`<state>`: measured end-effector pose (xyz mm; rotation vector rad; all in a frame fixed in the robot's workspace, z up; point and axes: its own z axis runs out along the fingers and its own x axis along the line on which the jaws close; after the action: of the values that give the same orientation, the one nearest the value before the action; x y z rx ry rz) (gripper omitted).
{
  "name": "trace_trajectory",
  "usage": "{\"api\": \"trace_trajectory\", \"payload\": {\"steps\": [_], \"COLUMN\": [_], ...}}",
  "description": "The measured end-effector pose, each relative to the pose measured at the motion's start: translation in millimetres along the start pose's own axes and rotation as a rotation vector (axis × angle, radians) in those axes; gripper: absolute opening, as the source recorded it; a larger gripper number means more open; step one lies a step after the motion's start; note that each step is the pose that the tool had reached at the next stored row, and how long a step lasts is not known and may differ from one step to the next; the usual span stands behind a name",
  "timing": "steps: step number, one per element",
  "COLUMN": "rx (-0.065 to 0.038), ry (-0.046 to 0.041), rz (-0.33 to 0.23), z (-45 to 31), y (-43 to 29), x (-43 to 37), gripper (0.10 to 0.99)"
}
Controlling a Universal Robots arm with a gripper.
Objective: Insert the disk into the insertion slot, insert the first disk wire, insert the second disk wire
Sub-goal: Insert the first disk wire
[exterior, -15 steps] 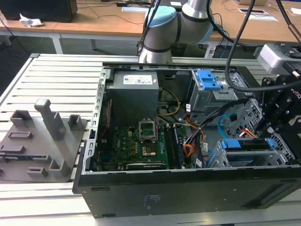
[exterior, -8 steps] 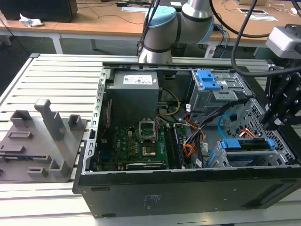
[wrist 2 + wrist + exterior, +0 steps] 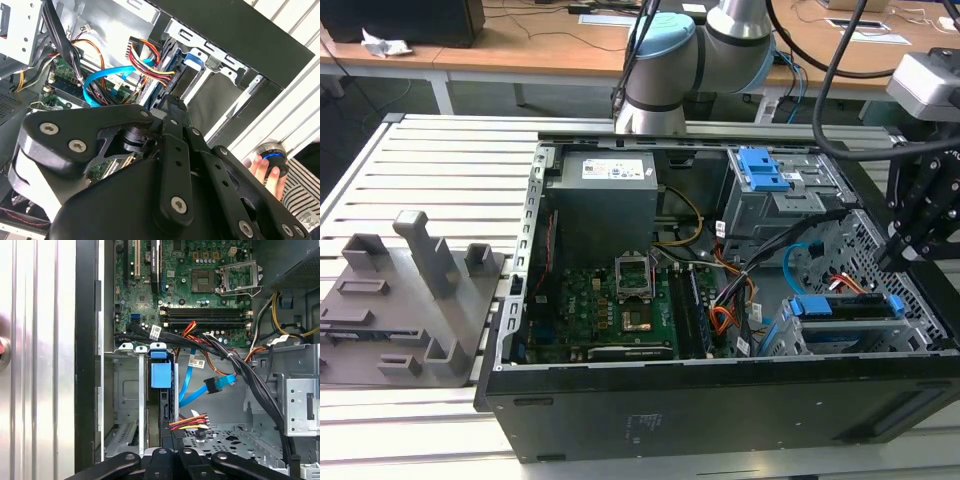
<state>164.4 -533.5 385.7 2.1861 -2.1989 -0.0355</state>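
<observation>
The gripper (image 3: 174,454) is right at the near end of the disk (image 3: 161,375). It is nearly shut. The disk sits on its edge in the slot (image 3: 125,390). The red wire (image 3: 189,422) ends just beside it. Farther on, the blue wire (image 3: 192,385) curls, and its plug (image 3: 216,385) is apart from the disk.

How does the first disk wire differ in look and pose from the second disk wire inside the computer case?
The first disk wire is a bundle of thin red, yellow and dark strands; the second disk wire is one flat light-blue cable. The first disk wire runs nearly straight to the edge of the disk; the second disk wire bends, and its dark plug sits apart from the disk. Both lie close beside the disk.
</observation>
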Motion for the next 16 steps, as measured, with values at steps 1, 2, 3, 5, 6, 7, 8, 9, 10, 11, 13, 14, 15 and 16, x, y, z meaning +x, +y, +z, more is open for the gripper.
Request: {"api": "trace_trajectory", "payload": {"steps": [1, 2, 3, 5, 6, 7, 8, 9, 10, 11, 13, 14, 15, 16], "rx": [0.000, 0.000, 0.000, 0.000, 0.000, 0.000, 0.000, 0.000, 0.000, 0.000, 0.000, 0.000, 0.000, 0.000], "ry": [0.0001, 0.0000, -0.0001, 0.0000, 0.0000, 0.0000, 0.0000, 0.0001, 0.0000, 0.0000, 0.0001, 0.0001, -0.0003, -0.0008], "rz": [0.000, 0.000, 0.000, 0.000, 0.000, 0.000, 0.000, 0.000, 0.000, 0.000, 0.000, 0.000, 0.000, 0.000], "z": [-0.2, -0.4, -0.6, -0.9, -1.0, -1.1, -1.4, -1.6, -1.9, -2.1, -1.8, -1.6, -1.1, -0.8], "y": [0.0, 0.0, 0.0, 0.1, 0.0, 0.1, 0.1, 0.1, 0.1, 0.3, 5.6, 7.8, 14.1, 18.6], "x": [0.0, 0.0, 0.0, 0.0, 0.0, 0.0, 0.0, 0.0, 0.0, 0.0, 0.0, 0.0, 0.1, 0.1], "gripper": [0.106, 0.106, 0.106, 0.106, 0.106, 0.106, 0.106, 0.106, 0.106, 0.106, 0.106, 0.106, 0.106, 0.106]}}
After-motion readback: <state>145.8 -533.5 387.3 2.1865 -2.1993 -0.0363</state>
